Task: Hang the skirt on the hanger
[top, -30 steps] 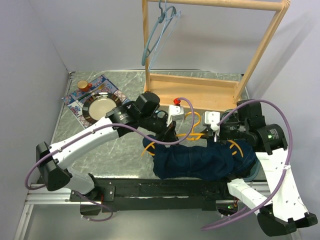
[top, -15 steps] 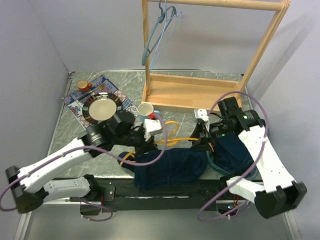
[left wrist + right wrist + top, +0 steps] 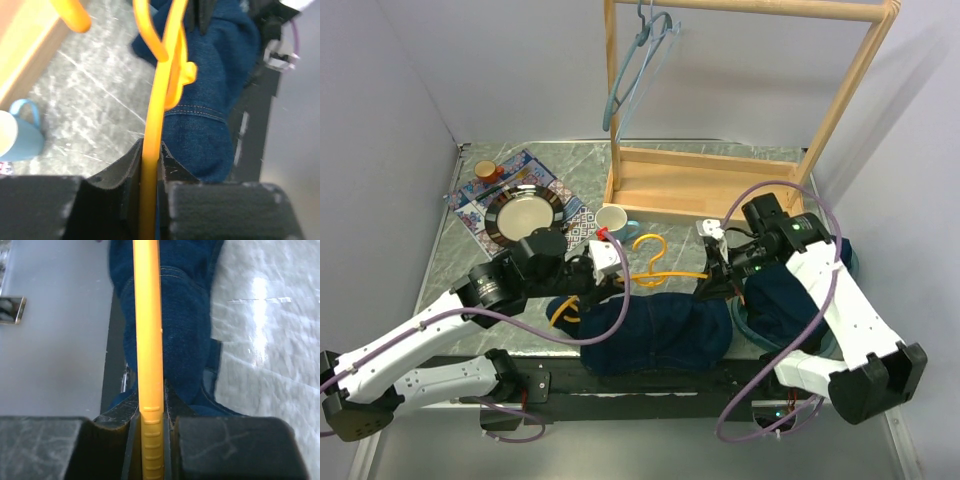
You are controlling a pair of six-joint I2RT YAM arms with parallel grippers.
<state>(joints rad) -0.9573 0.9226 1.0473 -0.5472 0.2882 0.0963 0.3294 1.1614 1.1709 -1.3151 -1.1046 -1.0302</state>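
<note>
Two grippers clamp one orange hanger (image 3: 665, 278): the left gripper (image 3: 612, 279) is closed on the bar near its left end, and the right gripper (image 3: 711, 277) is closed on the bar near its right end; each wrist view shows the bar pinched between the pads. The hanger is held well above the table (image 3: 550, 160), hook pointing toward the rack (image 3: 705, 185). The skirt (image 3: 660, 325) hangs from the hanger over the near edge of the table, with a second mound beneath the right arm. It is dark blue denim, thick and seamed, crumpled so that no waistband opening can be picked out. It is already on the hanger. Hazard 1: the bar is thin and smooth, so it may rotate or slide in either grip if the two arms pull unevenly. Hazard 2: the skirt hangs from the hanger, so a sideways jerk of the bar may shake it off. Hazard 3: denim is heavy, so if it hangs from one end only, the hanger is likely to tilt and shed it. Hazard 4: the mug (image 3: 610, 218) stands near the left gripper and may be struck during a lift.
</note>
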